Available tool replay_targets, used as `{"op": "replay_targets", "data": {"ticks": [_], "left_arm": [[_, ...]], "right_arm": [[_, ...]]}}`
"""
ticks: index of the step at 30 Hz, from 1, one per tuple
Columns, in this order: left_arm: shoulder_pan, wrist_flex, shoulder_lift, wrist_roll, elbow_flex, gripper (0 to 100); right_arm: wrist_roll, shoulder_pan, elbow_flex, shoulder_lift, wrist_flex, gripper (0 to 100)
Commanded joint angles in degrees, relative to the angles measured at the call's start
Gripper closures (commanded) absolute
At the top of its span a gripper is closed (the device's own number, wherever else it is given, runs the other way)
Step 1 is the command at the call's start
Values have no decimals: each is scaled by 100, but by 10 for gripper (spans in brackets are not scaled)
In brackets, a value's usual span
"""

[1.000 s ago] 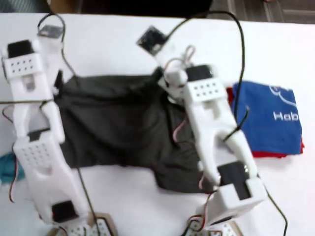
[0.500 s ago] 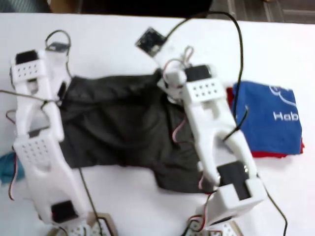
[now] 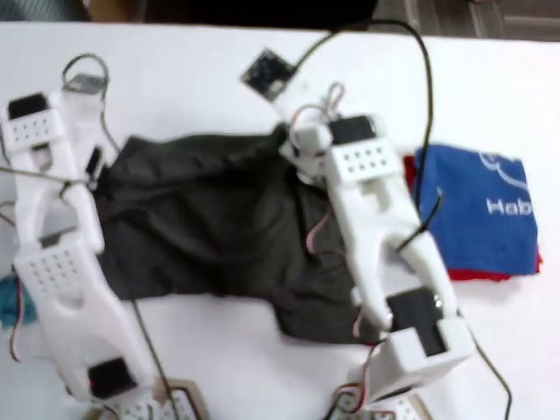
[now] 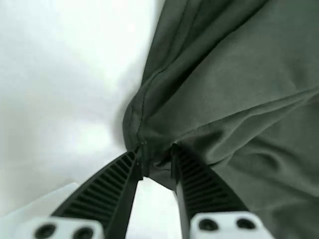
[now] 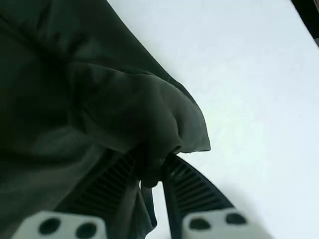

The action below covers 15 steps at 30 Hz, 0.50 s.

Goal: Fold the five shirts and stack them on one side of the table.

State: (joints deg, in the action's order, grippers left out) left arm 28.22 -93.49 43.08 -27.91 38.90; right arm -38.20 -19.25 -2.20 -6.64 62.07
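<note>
1. The dark shirt lies spread and rumpled across the middle of the white table, with one arm at each end of it.
2. The left gripper is clenched on the shirt's left edge, towards the far corner. A pinch of hem and seam is bunched between its black ribbed fingers.
3. The right gripper is clamped on the shirt's far right corner. A thick fold of cloth bulges over its fingers, and bare table shows just beyond them.
4. The left arm runs along the shirt's left side. The right arm lies over its right part, from the near edge up to the far corner.
5. A folded blue shirt sits at the right of the table, beyond the right arm. It rests on a red shirt — only a thin red edge shows on the near side.
6. A teal cloth shows at the table's left edge, partly behind the left arm.
7. A black cable loops from the far side down across the right arm.
</note>
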Motion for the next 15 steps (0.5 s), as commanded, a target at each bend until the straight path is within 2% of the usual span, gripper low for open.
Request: {"op": "replay_targets", "data": {"ticks": [1,6,15], "left_arm": [[149,97,-62,-62,-22,895],[229,360,255,-62,40,895],[237,378,747,-26,40,919]], "right_arm": [[9,-48,-237,356,40,977],[0,-48,-237,356,40,977],[-9,-48,-237,356,48,977]]}}
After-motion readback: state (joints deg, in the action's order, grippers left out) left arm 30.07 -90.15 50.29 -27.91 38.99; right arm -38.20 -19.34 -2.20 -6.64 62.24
